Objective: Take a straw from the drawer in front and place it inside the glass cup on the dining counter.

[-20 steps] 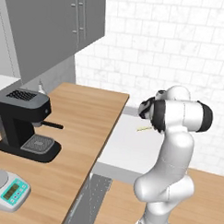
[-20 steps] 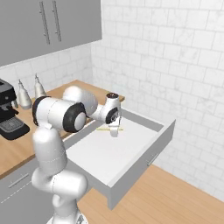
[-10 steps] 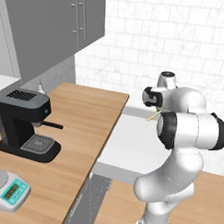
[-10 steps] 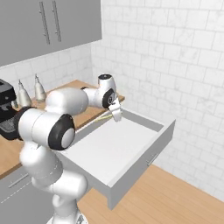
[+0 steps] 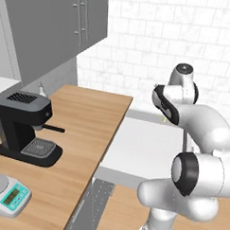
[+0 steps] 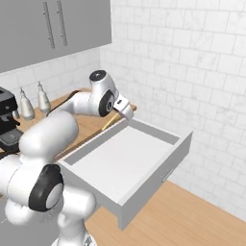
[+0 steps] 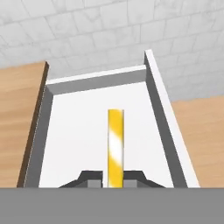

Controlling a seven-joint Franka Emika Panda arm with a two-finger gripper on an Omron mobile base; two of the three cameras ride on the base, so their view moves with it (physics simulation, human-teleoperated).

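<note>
My gripper (image 7: 114,179) is shut on the straw (image 7: 115,144), a thin yellow stick with pale stripes that points away from the hand over the open drawer (image 7: 74,131). In the right base view the gripper (image 6: 126,110) hangs above the drawer's (image 6: 120,161) back left corner, and the straw (image 6: 109,121) slants down and left from it. A small tip of the straw (image 5: 164,119) peeks past the arm in the left base view, over the drawer (image 5: 144,146). The drawer's pale inside is bare. The glass cup and the dining counter are out of view.
A wooden worktop (image 5: 83,120) runs left of the drawer, with a black coffee machine (image 5: 26,127) and a scale (image 5: 9,195) on it. Two bottles (image 6: 33,102) stand by the tiled wall. Grey wall cabinets (image 5: 54,24) hang above.
The arm has swung round and carried the straw up from the drawer's middle to its back left corner. The straw has tilted from level to slanting.
</note>
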